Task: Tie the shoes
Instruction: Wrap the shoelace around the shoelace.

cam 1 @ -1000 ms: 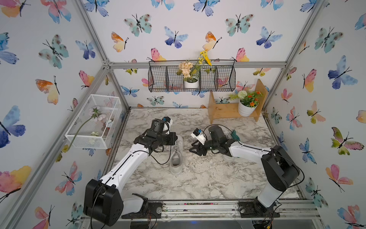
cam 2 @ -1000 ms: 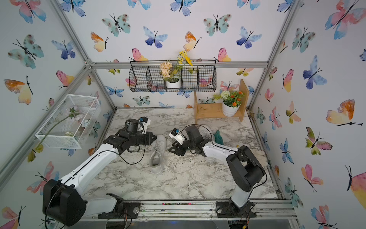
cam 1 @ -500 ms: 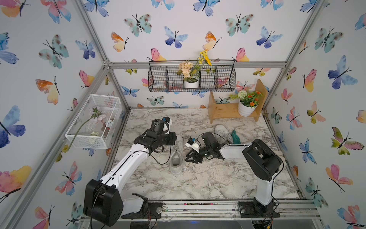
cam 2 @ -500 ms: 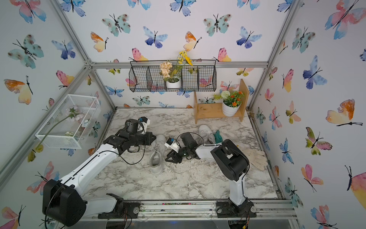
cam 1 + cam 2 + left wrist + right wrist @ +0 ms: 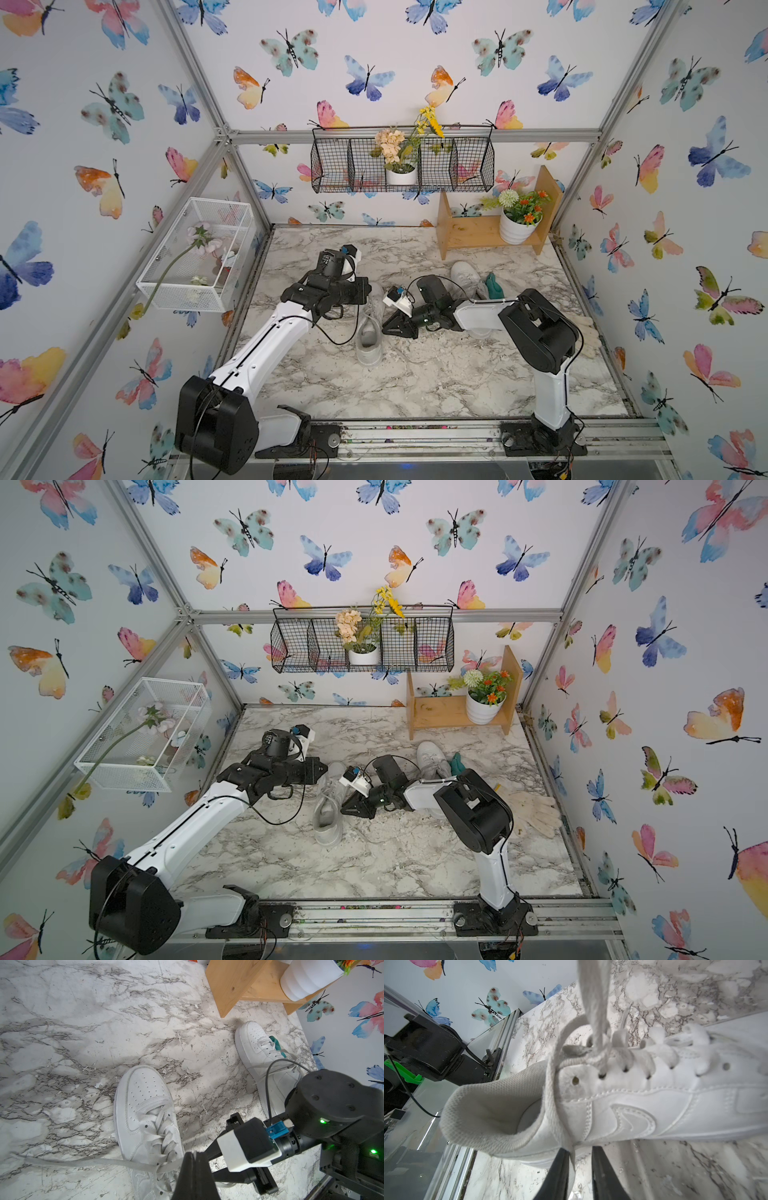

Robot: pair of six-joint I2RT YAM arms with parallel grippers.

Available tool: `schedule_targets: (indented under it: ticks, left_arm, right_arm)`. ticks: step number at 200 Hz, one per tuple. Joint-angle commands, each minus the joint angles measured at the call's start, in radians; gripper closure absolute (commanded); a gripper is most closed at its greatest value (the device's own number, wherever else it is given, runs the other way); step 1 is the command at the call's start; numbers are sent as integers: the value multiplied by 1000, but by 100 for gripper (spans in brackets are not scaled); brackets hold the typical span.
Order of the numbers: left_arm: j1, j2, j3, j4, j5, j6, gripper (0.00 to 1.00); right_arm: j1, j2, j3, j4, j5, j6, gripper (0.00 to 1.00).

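One white shoe (image 5: 369, 332) (image 5: 328, 812) lies mid-table, toe pointing to the back wall, between my two grippers. My left gripper (image 5: 192, 1154) (image 5: 369, 292) hangs over its lacing, shut on a lace end pulled up from the top eyelets; the other lace end (image 5: 83, 1162) trails flat across the marble. My right gripper (image 5: 580, 1151) (image 5: 384, 328) sits low beside the shoe's (image 5: 654, 1105) heel side. Its jaws stand slightly apart, and a loop of lace (image 5: 552, 1084) hangs down between them, lying against one finger (image 5: 558, 1167). The second shoe (image 5: 463, 276) (image 5: 255, 1047) rests behind my right arm.
A teal glove (image 5: 494, 286) lies against the second shoe, and a pale glove (image 5: 586, 332) lies at the right edge. A wooden shelf (image 5: 478, 237) with a flowerpot (image 5: 517, 230) stands back right. A white wire basket (image 5: 195, 257) juts from the left wall.
My right arm folded back and its gripper slid left to the shoe's side, with the jaws narrowing around the hanging lace. The left arm kept still, holding its lace.
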Motion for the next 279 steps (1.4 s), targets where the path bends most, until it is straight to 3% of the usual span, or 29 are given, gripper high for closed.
schedule_targets:
  ticks: [1,30,58,105,147,177,232,279]
  left_arm:
    - [8,-5,-9,5,-17,-1,100]
    - [11,-6,-9,6,-17,0,100]
    - [12,-7,-10,4,-19,1,100]
    - [20,-61,-35,-19,-45,23,100]
    - [20,-141,-82,-27,14,70,100]
    - [20,-188,-129,-22,60,88,100]
    - [2,-247,-197,0,130,109,100]
    - [-77,-243,-234,16,117,86,100]
  right_arm:
    - [9,4,12,24,-41,9,78]
    - [10,-7,0,22,-58,3,82]
    - [11,-13,-3,29,-68,12,98]
    - [2,-155,-78,-10,97,33,98]
    - [-41,-240,-110,-105,296,98,98]
    - [-96,-292,-125,-132,304,141,98]
    - [-97,-297,-71,-214,277,164,98]
    - [-95,-301,-23,-228,249,200,98]
